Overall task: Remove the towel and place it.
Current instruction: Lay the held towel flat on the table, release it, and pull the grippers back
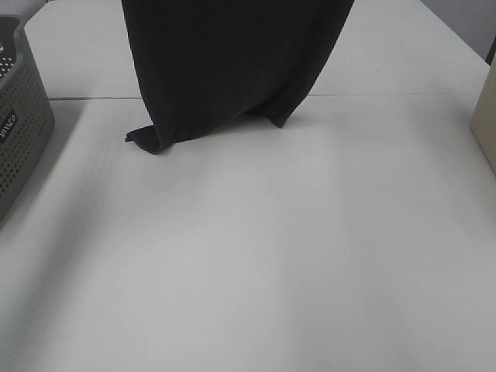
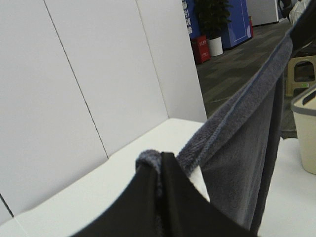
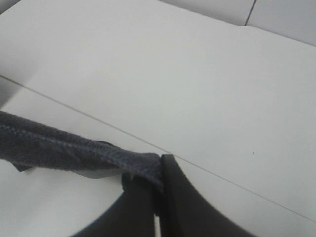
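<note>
In the wrist views both jaws pinch the towel [image 2: 237, 163]; overhead shows only its drape.

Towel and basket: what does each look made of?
Towel: soft terry or microfibre cloth, matte dark navy; fuzzy pile and a stitched hem show in the wrist views. Basket: probably moulded plastic, matte grey; rigid wall with regular punched holes.

One dark towel [image 1: 225, 70], two claws, left claw [image 2: 159, 165] and right claw [image 3: 158, 173], one grey basket [image 1: 19, 132], one table [image 1: 271, 256]
</note>
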Motion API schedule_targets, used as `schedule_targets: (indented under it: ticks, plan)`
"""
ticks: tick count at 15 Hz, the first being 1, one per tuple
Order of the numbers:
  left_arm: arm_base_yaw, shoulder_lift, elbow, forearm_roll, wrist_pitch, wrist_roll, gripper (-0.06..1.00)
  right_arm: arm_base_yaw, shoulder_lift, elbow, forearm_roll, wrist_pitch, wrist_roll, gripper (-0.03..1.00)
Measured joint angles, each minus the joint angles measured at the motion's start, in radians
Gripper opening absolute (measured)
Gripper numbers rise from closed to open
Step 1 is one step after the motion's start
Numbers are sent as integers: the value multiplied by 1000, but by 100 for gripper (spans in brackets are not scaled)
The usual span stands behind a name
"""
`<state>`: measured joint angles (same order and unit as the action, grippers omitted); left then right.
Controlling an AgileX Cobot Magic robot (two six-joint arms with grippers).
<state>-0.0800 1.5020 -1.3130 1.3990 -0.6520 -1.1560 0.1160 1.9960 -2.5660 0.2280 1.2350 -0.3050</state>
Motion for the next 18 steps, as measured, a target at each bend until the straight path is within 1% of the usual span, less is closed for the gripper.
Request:
schedule_targets:
  ticks: [2,3,4,5,6,7,8,9,10,11,12,14,15,18]
  plan:
    - [0,-140,206,-51,2,-12,0,0,-50,52,82,1,-27,1]
    - [0,-205,314,-70,-8,-25,0,0,-94,134,112,2,-37,1]
    - [0,-239,357,-72,-12,-32,0,0,-122,190,124,2,-40,1]
    - [0,-308,458,-80,-12,-55,0,1,-179,323,138,3,-43,1]
    - [0,-365,541,-82,-12,-77,0,1,-255,495,147,1,-41,1]
    - [1,-418,619,-77,-12,-101,0,1,-360,723,147,-43,-28,1]
    - [1,-466,678,-70,-20,-131,0,1,-480,961,152,-155,-1,1]
    - [1,-514,728,-59,-57,-164,0,1,-591,1164,151,-262,26,1]
    - [2,-558,780,-30,-96,-213,0,1,-694,1342,147,-354,50,1]
    - [3,-589,828,13,-125,-280,0,-1,-784,1490,143,-417,68,1]
    - [4,-607,866,85,-143,-375,0,-3,-868,1618,137,-442,86,1]
    - [4,-617,916,243,-155,-635,0,-7,-1002,1775,136,-432,95,1]
    - [6,-619,942,269,-170,-713,0,-17,-1049,1820,145,-403,100,1]
    - [13,-619,1004,297,-169,-770,0,-35,-1101,1912,170,-240,100,1]
